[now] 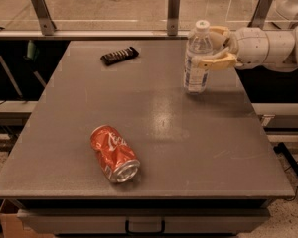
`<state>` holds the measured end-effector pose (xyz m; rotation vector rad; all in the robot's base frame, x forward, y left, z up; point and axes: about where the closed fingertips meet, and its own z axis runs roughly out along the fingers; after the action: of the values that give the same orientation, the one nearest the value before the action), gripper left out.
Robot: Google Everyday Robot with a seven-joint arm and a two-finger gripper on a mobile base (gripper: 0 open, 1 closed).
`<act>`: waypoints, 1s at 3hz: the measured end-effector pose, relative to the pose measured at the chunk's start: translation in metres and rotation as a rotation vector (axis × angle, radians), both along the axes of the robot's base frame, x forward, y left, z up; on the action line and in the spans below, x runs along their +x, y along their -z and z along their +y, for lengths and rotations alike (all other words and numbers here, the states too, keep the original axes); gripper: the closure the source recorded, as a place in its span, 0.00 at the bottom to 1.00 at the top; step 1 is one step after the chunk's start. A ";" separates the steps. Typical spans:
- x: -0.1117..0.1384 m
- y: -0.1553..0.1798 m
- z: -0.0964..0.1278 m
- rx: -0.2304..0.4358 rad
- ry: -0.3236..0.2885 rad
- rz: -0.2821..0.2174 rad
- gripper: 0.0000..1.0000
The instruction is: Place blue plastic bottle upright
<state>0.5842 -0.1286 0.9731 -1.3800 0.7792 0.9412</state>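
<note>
The blue plastic bottle [196, 66] is clear, with a white cap and a white label with bluish print. It stands upright on the grey table [154, 133], at the far right part. My gripper [207, 47] reaches in from the right edge of the view. Its tan fingers [217, 62] sit on either side of the bottle's upper body, opening. The bottle's base is at the table surface.
A dented red soda can [115, 153] lies on its side at the front left of the table. A black remote-like object [119, 55] lies at the back left. A railing with metal posts [173, 6] runs behind the table. The table's right edge is close to the bottle.
</note>
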 end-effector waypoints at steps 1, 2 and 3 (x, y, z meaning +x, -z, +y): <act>0.005 0.010 0.002 -0.027 -0.011 0.042 0.59; 0.009 0.016 0.004 -0.043 -0.013 0.074 0.36; 0.012 0.022 0.005 -0.055 0.002 0.106 0.13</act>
<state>0.5963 -0.1237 0.9513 -1.3852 0.8919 1.0036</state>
